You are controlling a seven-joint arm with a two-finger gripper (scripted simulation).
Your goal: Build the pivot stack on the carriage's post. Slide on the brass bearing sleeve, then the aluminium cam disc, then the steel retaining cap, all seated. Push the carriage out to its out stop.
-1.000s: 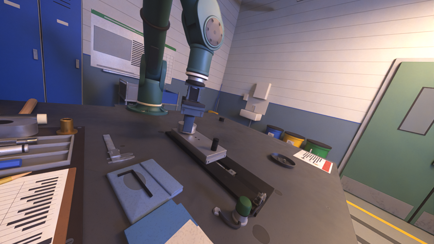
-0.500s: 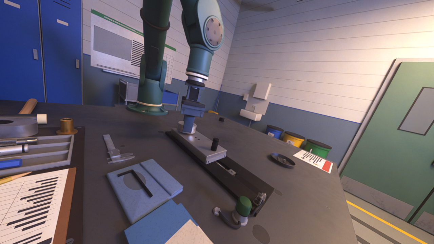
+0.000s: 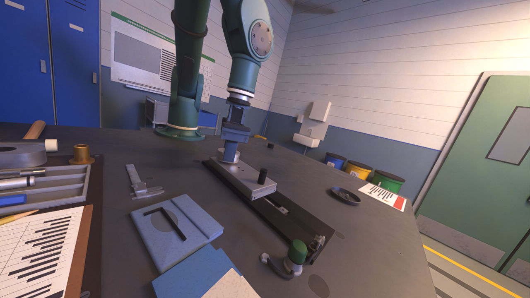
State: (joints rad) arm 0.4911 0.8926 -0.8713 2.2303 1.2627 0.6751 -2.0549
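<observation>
A pale round metal cap (image 3: 227,155), which looks like the steel retaining cap, rests on the far end of the grey carriage (image 3: 242,177), and my gripper (image 3: 230,155) stands straight down over it with its fingers closed on the cap. The carriage sits at the far end of its black rail (image 3: 270,207). A short black post (image 3: 262,176) stands on the carriage's near end with nothing on it. The brass bearing sleeve (image 3: 81,154) stands upright at the left. A large grey disc (image 3: 20,155) lies beside it at the table's left edge.
A parts tray (image 3: 40,187) holds tools at the left. A caliper (image 3: 139,183), a blue-grey pad with a hex key (image 3: 174,226), a green knob (image 3: 296,254) at the rail's near end and a small dish (image 3: 345,195) lie around the rail.
</observation>
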